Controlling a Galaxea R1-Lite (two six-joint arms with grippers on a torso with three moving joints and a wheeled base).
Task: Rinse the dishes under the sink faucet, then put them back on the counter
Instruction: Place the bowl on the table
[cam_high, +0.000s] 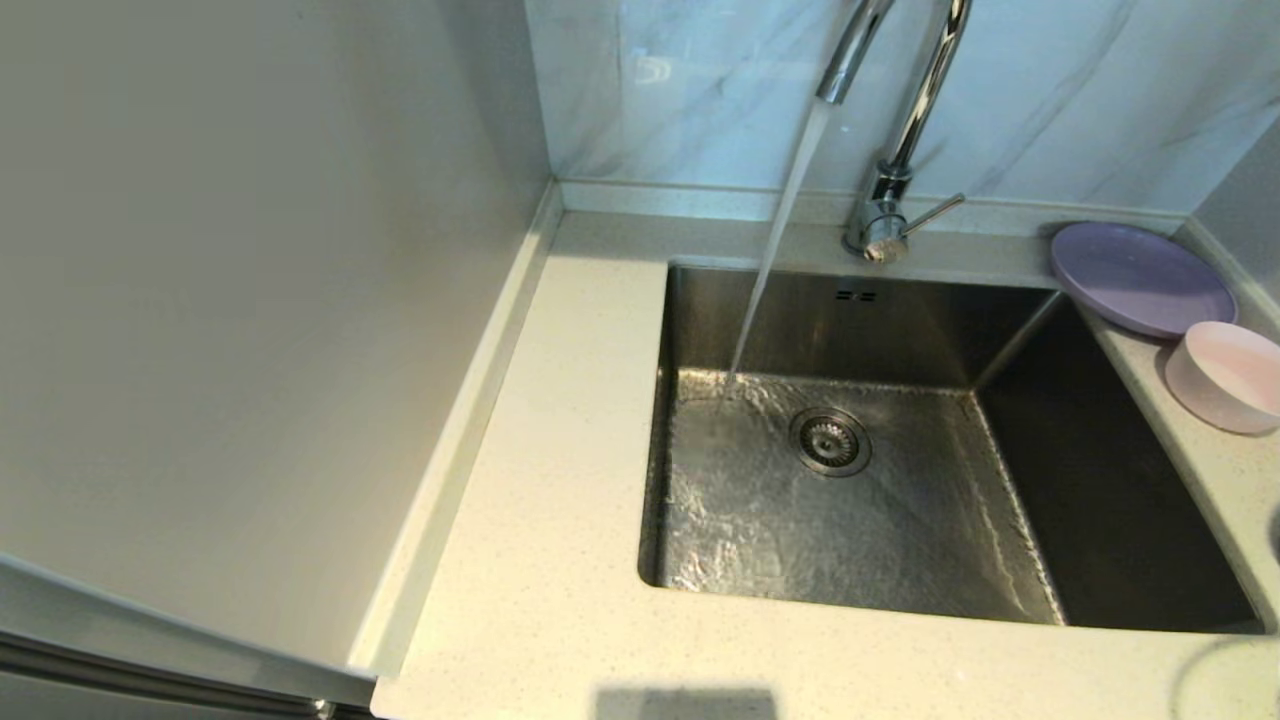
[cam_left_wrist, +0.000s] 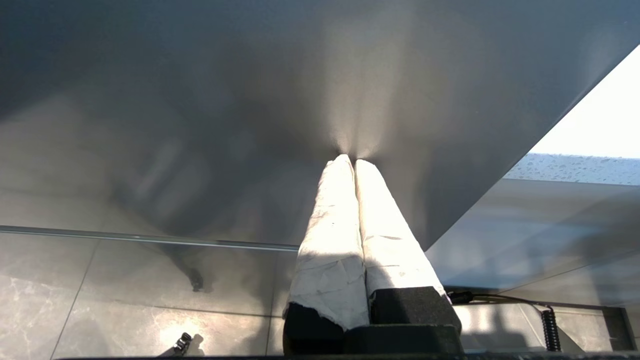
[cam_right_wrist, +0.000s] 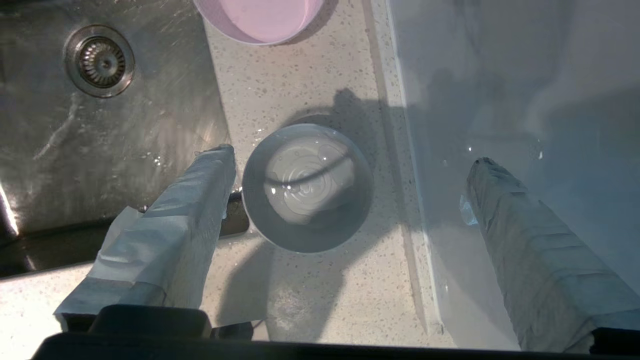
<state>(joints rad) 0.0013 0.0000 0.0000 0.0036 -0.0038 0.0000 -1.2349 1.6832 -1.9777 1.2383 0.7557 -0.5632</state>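
Jaws spread wide, ours on the right gripper (cam_right_wrist: 350, 160) hold nothing.
We hang them over the whitish bowl (cam_right_wrist: 307, 187) on the counter (cam_right_wrist: 300, 100) beside the sink (cam_right_wrist: 100, 125).

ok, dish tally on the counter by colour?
Lilac plate: 1
Pink bowl: 1
Whitish bowl, between the open right gripper's fingers: 1
Total: 3

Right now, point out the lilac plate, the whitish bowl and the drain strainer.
lilac plate (cam_high: 1140, 275), head view, centre of its flat face.
whitish bowl (cam_right_wrist: 307, 186), right wrist view, wet inside bottom.
drain strainer (cam_high: 830, 441), head view, its middle.
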